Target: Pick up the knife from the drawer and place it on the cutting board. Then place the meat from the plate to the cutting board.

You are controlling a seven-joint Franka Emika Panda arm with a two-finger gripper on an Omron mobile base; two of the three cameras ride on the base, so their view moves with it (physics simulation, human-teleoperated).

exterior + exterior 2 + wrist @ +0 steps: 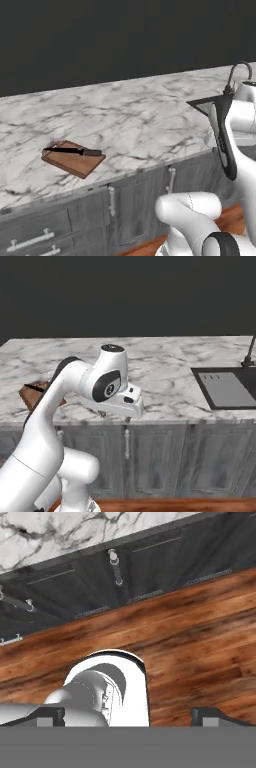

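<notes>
A slim, all-dark knife [72, 150] lies flat across the far edge of a small brown wooden board [73, 159], its pointed blade toward the left and its black handle toward the right. The board rests on a marble counter [140, 125] near the front edge, turned at an angle. In the right base view, only the board's left part and right corner show.
</notes>
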